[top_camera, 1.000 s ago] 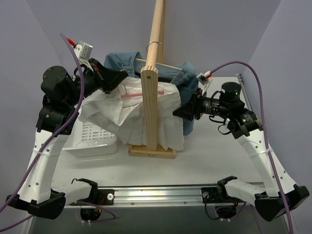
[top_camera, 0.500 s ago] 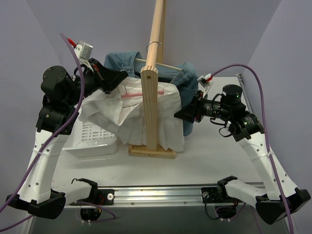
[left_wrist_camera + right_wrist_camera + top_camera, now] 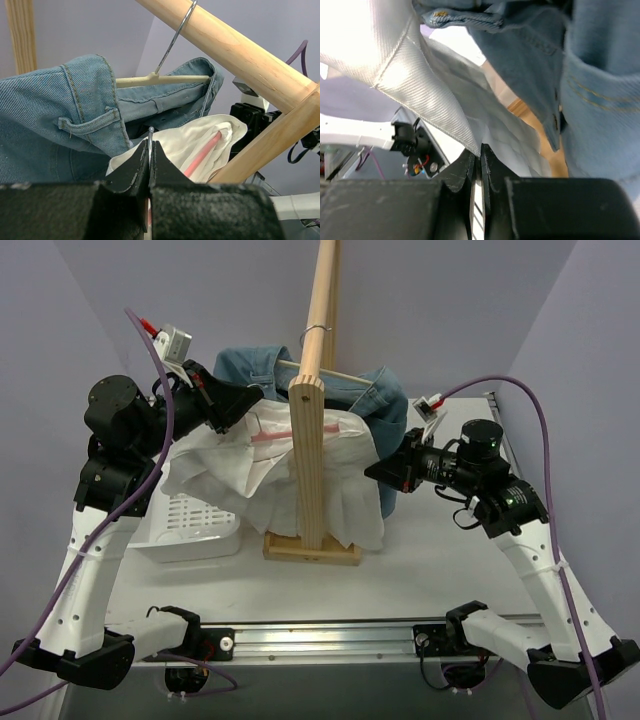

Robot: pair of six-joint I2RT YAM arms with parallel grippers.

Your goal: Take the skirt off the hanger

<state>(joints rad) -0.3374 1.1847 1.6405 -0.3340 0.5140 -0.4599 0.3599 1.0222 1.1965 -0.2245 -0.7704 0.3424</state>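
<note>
White table (image 3: 430, 575), lavender walls (image 3: 110, 280), and we're at the wooden stand (image 3: 305, 470). Left of it, the left gripper (image 3: 248, 402) pinches the hanger (image 3: 272, 436) by its wire hook. Right of it, the right gripper (image 3: 378, 472) is clamped on the skirt (image 3: 235, 475), which drapes across the stand, not yet off. We reckon the pull-away is all to come.

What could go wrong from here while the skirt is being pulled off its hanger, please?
1. The right hand pinches only a thin fold of the skirt; it may slip out.
2. The denim garment hangs against the skirt, so a pull could drag it along.
3. The left hand grips the hanger only by its wire hook, which might twist.
</note>
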